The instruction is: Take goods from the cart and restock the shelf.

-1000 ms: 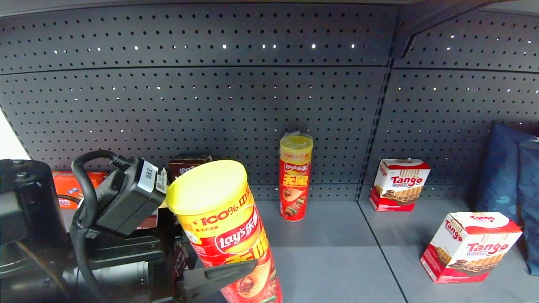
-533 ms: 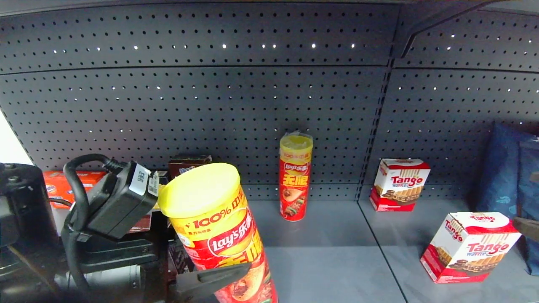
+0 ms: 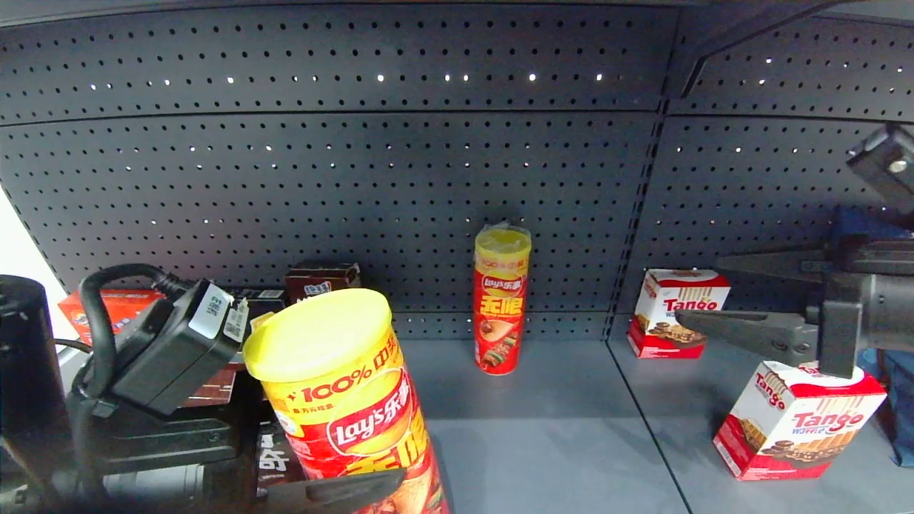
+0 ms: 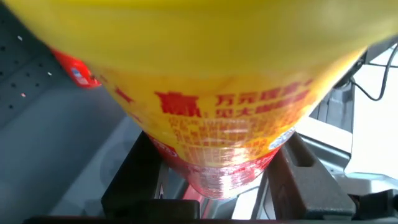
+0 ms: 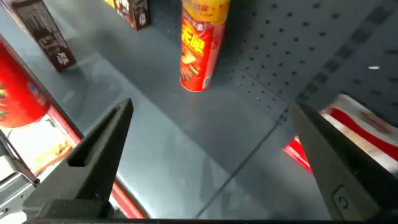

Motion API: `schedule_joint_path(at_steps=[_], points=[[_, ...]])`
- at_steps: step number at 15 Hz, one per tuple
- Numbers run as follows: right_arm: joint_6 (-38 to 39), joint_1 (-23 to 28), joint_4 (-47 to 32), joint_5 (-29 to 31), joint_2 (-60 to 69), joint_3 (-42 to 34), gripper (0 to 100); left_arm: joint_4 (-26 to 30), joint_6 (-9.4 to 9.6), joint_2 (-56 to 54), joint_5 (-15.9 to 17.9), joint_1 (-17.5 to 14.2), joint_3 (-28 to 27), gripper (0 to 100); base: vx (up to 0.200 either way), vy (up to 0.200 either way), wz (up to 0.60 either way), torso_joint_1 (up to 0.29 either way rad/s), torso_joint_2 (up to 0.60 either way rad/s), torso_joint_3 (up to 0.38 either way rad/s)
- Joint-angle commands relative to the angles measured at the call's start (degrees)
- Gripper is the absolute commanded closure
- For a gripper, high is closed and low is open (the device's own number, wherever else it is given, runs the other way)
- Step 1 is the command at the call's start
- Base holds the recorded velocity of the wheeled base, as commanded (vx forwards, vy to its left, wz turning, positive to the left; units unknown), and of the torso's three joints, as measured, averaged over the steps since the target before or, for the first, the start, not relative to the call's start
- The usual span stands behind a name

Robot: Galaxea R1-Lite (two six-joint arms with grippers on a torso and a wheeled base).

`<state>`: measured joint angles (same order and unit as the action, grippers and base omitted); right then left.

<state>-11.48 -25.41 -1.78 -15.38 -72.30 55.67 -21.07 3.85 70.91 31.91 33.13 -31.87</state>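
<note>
My left gripper (image 3: 357, 489) is shut on a chips can (image 3: 343, 400) with a yellow lid, held tilted at the lower left in front of the shelf. In the left wrist view the held chips can (image 4: 217, 99) sits between both fingers (image 4: 140, 183). A matching chips can (image 3: 502, 300) stands upright at the back of the grey shelf board (image 3: 557, 428); the right wrist view has this standing chips can (image 5: 200, 43) ahead of my right gripper (image 5: 211, 112). My right gripper (image 3: 703, 289) hovers open at the right, above the nearer wafer box (image 3: 800, 421).
A second wafer box (image 3: 677, 311) stands by the perforated back panel (image 3: 357, 178). A dark brown box (image 3: 321, 275) and an orange box (image 3: 107, 307) sit at the back left. Blue bags (image 3: 901, 421) line the right edge. Bare shelf lies in front of the standing can.
My left gripper has carried the held can leftward and lower. The right arm has come into the head view from the right, open, above the nearer wafer box.
</note>
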Motion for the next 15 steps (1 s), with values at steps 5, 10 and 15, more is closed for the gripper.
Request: schedule_joint_path(at_steps=[5, 10, 15], points=[[-0.1, -0.8, 6.6, -1.9, -12.5, 3.5, 0, 0.2, -1.65, 0.2, 0.3, 0.0, 0.0, 100, 0.000, 0.000, 0.00, 0.000, 0.00, 0.000], [-0.6, -1.8, 9.6, -2.3, -20.5, 7.3, 0, 0.0, -1.92, 0.1, 2.7, -0.4, -0.2, 100, 0.000, 0.000, 0.00, 0.000, 0.00, 0.000], [-1.4, -1.3, 25.5, -11.5, -30.5, 7.3, 0, 0.1, -2.01, -0.6, 2.5, -0.5, 1.6, 100, 0.000, 0.000, 0.00, 0.000, 0.00, 0.000]])
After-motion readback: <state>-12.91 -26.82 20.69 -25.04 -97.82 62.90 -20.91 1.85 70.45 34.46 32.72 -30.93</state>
